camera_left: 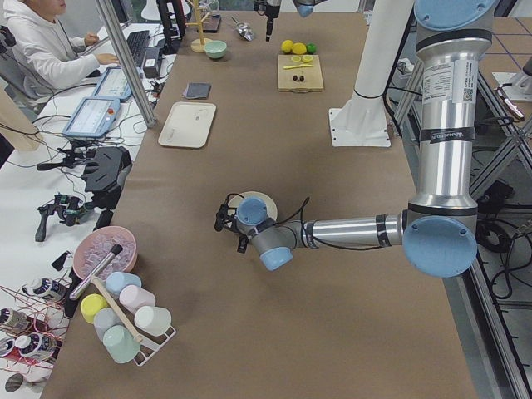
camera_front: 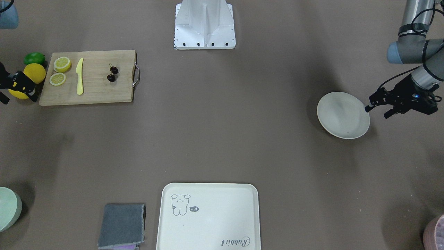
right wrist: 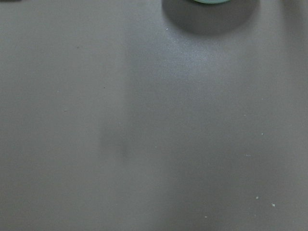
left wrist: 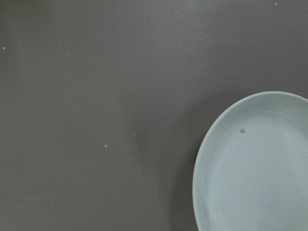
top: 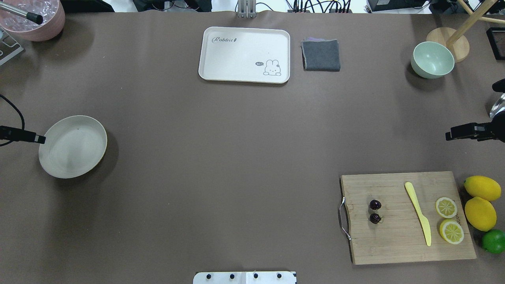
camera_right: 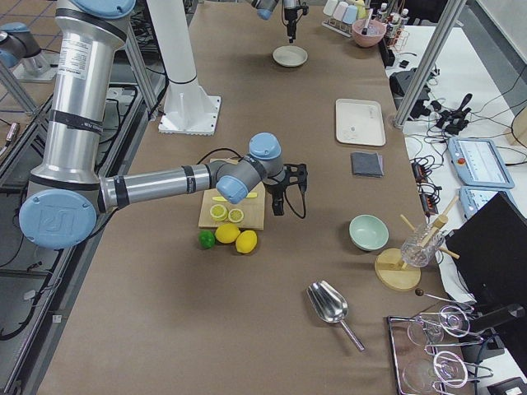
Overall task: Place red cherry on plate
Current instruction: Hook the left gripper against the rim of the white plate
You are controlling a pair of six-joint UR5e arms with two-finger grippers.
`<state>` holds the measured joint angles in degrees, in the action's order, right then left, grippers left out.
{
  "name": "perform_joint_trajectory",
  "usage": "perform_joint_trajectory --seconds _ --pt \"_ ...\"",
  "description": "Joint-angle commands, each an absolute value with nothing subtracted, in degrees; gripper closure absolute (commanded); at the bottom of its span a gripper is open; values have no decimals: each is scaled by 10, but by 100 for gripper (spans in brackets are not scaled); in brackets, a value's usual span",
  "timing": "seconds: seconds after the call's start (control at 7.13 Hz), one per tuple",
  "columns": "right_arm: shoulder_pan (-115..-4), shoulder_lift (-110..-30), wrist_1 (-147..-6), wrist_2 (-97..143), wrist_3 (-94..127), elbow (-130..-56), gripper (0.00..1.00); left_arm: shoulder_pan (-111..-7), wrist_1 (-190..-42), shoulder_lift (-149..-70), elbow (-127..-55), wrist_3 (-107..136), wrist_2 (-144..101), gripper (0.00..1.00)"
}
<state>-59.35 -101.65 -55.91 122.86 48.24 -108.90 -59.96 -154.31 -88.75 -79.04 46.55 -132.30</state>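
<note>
The red cherry is a pair of tiny dark maroon fruits lying on a wooden cutting board, also visible as the red cherry in the overhead view. The off-white round plate rests on the brown table on the far side from the board, and the plate fills the left wrist view's lower right. My left gripper hovers open at the plate's rim, holding nothing. My right gripper is open and empty beside the board's end, over bare table near the whole lemons, well away from the cherry.
The board also carries two lemon slices and a yellow knife. Two lemons and a lime lie beside it. A cream tray, a grey cloth, a green bowl and a pink bowl line the far edge.
</note>
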Motion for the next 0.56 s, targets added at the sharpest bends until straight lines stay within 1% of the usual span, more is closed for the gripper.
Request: perform_joint_trajectory --seconds 0.0,0.14,0.28,0.42 --pt "-593 -1017 -559 1228 483 -1088 0 -583 -1554 -896 -781 492 -1313 41" --pt "-593 -1017 -559 1228 483 -1087 0 -581 -1554 -897 -780 492 -1313 53" --pt "-593 -1017 -559 1227 483 -1086 0 -577 -1555 -896 -780 491 -1313 55" --pt "-593 -1017 -559 1227 483 -1085 0 -577 -1554 -896 -780 491 -1313 61"
